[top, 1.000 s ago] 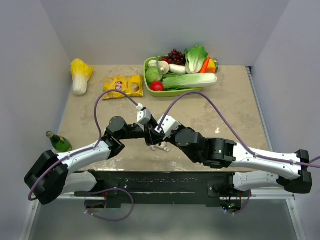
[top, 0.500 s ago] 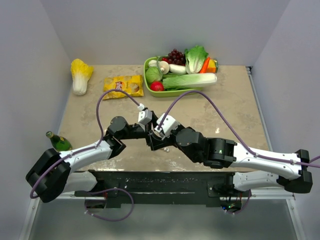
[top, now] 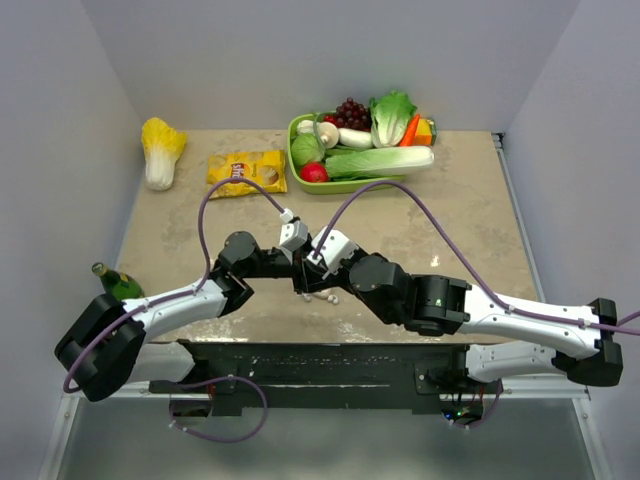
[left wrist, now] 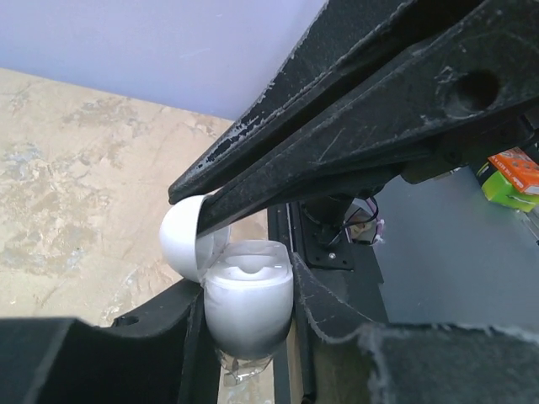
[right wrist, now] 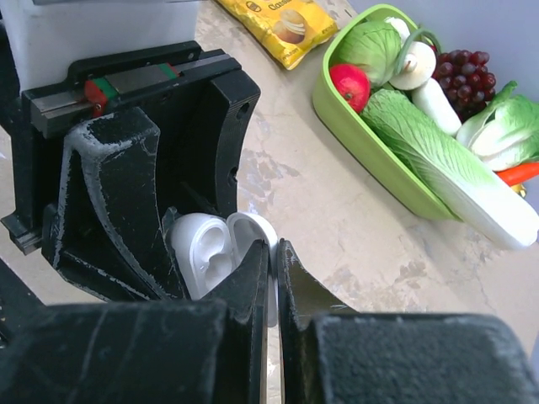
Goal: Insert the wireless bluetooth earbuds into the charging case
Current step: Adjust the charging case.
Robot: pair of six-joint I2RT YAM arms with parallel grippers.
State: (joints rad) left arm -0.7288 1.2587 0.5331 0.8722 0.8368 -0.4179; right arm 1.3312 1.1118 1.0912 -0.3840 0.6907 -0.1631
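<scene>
The small white pebble-shaped plastic charging case (left wrist: 249, 299) stands upright between the two black fingers of the left end effector (left wrist: 248, 316), which is clamped on its lower half. Its rounded hinged lid (left wrist: 184, 240) stands open, tipped to the left in the left wrist view.

The right end effector (right wrist: 274, 257) has its fingers pressed together with only a thin slit between them, and the rim of the case's open lid is pinched there. Its tips reach in from above and grip the free edge of the open lid. In the right wrist view the open case shows two pale moulded halves side by side, just ahead of those tips. Whether a bud sits inside cannot be told.

From above, both end effectors meet over the beige marbled surface (top: 450, 200), close to its near edge. One tiny white plastic earbud (top: 332, 298) lies on the surface just on their near side. A lime-green tray (top: 296, 150) of vegetables and a yellow snack bag (top: 247, 171) lie close together at the far side.
</scene>
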